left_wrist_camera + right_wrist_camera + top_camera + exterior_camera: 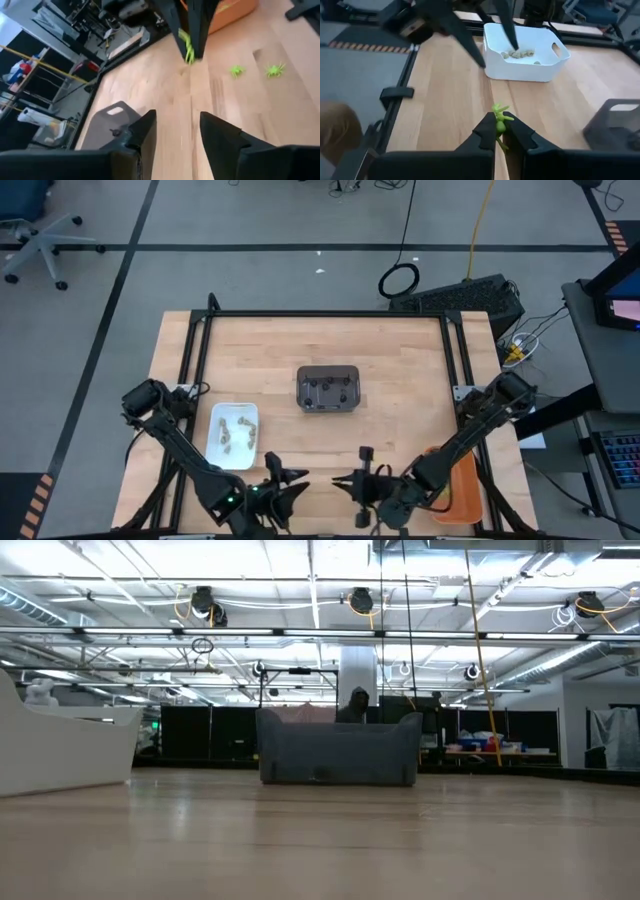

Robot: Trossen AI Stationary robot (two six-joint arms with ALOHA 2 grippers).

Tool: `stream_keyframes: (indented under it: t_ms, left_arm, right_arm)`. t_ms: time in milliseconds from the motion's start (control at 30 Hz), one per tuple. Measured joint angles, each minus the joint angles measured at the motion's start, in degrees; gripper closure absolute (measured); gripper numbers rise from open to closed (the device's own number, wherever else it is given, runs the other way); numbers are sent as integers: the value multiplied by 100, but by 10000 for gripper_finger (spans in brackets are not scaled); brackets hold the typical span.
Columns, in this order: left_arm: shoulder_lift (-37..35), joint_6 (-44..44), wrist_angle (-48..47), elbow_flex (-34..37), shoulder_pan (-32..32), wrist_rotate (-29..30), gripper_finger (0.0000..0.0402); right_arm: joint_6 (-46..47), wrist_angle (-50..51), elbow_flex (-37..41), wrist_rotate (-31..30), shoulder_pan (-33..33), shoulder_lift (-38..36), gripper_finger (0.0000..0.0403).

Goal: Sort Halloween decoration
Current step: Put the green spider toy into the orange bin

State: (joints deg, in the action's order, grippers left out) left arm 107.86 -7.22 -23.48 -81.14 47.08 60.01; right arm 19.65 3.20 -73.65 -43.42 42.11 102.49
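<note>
lime-green trinket (498,121), white tray (525,65), dark grey tray (328,389), orange tray (463,490)

Wooden table (400,430), three trays, green trinkets (237,70)

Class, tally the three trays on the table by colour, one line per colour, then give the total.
White tray: 1
Dark grey tray: 1
Orange tray: 1
Total: 3
</note>
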Motion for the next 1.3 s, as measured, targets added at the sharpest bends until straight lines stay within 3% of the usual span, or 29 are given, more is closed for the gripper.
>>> stream_keyframes:
  t_ms: [267,533,767,933,1033,1167,1300]
  left_arm:
    - [-150,-274,76,401,6,-770,252]
    - [-150,-269,571,658,-99,-1185,252]
    - [-131,479,1393,665,-93,-2015,252]
    - [-119,987,2947,1360,-141,-2149,252]
    - [-110,1108,4001,1822,-223,-2233,252]
    - [-110,1063,4534,2054,-287,-2234,252]
    - [-110,1065,4904,2052,-306,-2234,252]
  right_arm:
    - [-977,191,0,-285,341,-72,401]
    - [-1008,-142,2,-1073,383,427,401]
    - [-1565,-917,4,-661,392,792,401]
    - [-1764,-820,4,-382,569,541,401]
    - [-1540,-223,4,-44,680,205,401]
    - [-646,1067,5,150,794,-256,401]
    - [-591,792,457,133,848,-570,401]
